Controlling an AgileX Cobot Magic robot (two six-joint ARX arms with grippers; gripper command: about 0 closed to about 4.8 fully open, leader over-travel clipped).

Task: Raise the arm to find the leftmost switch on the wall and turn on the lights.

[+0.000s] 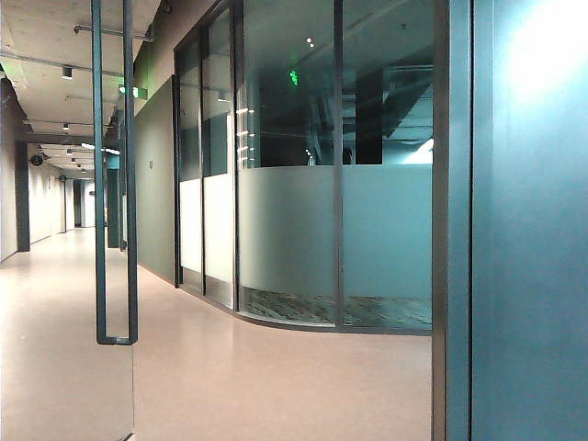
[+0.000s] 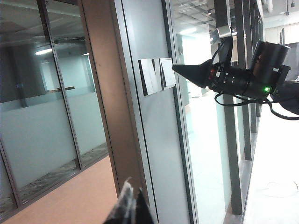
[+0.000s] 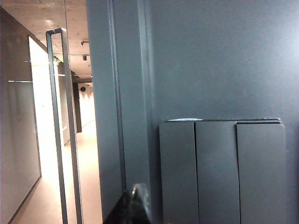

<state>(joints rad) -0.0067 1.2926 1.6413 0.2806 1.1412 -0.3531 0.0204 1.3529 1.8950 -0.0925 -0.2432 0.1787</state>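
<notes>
Right gripper (image 3: 135, 205) jaws closed by smooth rectangular switch panel (image 3: 222, 170), left gripper (image 2: 131, 207) jaws closed.

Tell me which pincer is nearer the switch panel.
Right. The right pincer has its tip at the switch panel; the left pincer hangs lower, away from it.

left gripper (image 2: 131, 207) blurred, switch panel (image 3: 222, 170) cropped

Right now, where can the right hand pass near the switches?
Free: grey wall above the switch panel, and the strip between its leftmost rocker and the door frame. Crowded: right hand sits low before that strip; left hand is well off the panel.
</notes>
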